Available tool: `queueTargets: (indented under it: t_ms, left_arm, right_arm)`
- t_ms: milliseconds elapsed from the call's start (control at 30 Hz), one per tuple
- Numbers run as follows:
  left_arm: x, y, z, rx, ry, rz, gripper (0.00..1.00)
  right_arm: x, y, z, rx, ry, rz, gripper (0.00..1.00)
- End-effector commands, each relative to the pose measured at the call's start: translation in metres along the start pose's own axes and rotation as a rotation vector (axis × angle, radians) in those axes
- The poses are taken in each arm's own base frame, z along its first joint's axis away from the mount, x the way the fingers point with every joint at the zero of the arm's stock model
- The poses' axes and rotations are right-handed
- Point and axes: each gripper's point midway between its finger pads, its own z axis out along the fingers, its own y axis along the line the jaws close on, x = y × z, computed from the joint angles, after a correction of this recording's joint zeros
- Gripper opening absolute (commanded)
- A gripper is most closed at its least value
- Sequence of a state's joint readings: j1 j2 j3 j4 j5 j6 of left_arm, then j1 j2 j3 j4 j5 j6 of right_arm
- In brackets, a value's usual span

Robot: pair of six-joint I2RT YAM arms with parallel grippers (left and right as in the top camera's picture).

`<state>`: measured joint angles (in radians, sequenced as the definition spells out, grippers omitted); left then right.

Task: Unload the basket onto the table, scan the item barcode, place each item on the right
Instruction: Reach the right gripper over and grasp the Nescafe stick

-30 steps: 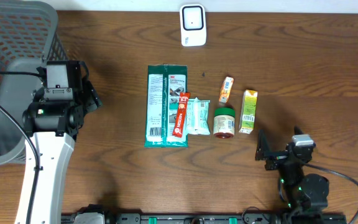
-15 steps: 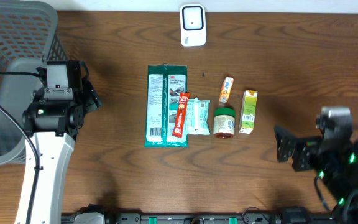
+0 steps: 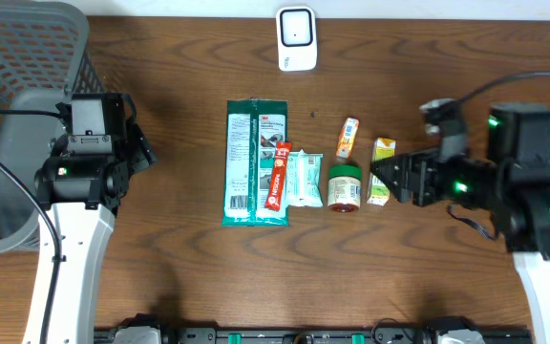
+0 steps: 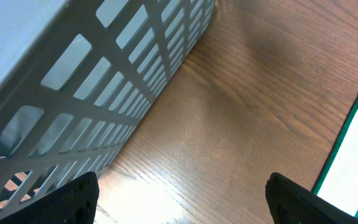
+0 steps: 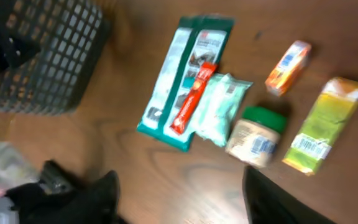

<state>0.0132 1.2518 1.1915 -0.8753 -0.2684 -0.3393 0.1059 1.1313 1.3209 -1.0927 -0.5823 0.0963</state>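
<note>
Lying flat near the right end of a row of goods on the wooden table [image 3: 466, 67]: one yellow-green carton [image 3: 382, 172], barcode face up at its near end.

Row, from the carton leftward:
- jar with green lid [image 3: 345, 186], on its side, label and barcode showing, just beside the carton;
- small orange box [image 3: 349, 138], set a little behind the jar;
- pale green sachet [image 3: 305, 179];
- red stick packet [image 3: 278, 177], overlapping the large pack;
- large green pack [image 3: 255, 162], the longest item.

White scanner [image 3: 296, 38]: at the far edge of the table, well apart from the row.

Right gripper [image 3: 388, 180]: high above the table, short of the carton. Fingers [image 5: 101, 196] stand apart with only bare table between them; the carton lies ahead of the right-hand finger. There is no contact with the carton.

Left gripper [image 3: 139, 148]: jaws wide apart, holding nothing, next to the grey mesh basket [image 3: 27, 38] at the table's left end, well apart from the goods.
</note>
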Motion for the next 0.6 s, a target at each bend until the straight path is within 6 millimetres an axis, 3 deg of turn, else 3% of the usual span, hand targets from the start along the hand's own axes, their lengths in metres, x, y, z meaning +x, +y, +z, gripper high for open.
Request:
queueTargets:
  t_ms: [0, 67, 233, 267, 300, 333, 467, 500, 567]
  left_arm:
    - [-0.004, 0.003, -0.003, -0.011, -0.014, 0.001, 0.86]
    - [-0.004, 0.004, -0.003, -0.011, -0.014, 0.001, 0.86]
    - [-0.004, 0.004, -0.003, -0.011, -0.014, 0.001, 0.86]
    - [-0.004, 0.003, -0.003, -0.011, -0.014, 0.001, 0.86]
    - [-0.004, 0.003, -0.003, -0.011, -0.014, 0.001, 0.86]
    - [-0.004, 0.003, -0.003, -0.011, -0.014, 0.001, 0.86]
    - [-0.004, 0.004, -0.003, -0.011, -0.014, 0.001, 0.86]
    - [-0.004, 0.003, -0.003, -0.011, -0.014, 0.001, 0.86]
    - [-0.004, 0.003, -0.003, -0.011, -0.014, 0.001, 0.86]
  right_arm:
    - [0.011, 0.005, 0.034, 0.023, 0.116, 0.03, 0.55]
    - [0.017, -0.004, 0.052, 0.126, 0.158, 0.055, 0.57]
    - [0.028, -0.011, 0.095, 0.279, 0.225, 0.069, 0.73]
    - [0.03, -0.007, 0.104, 0.272, 0.239, 0.056, 0.79]
    - [0.031, -0.004, 0.113, 0.264, 0.249, 0.042, 0.94]
    - [0.033, 0.0, 0.124, 0.254, 0.259, 0.027, 0.99]
    - [0.045, 0.005, 0.158, 0.251, 0.313, 0.03, 0.99]
    - [0.049, 0.004, 0.166, 0.258, 0.333, 0.025, 0.96]
    - [0.057, 0.0, 0.18, 0.274, 0.365, 0.021, 0.79]
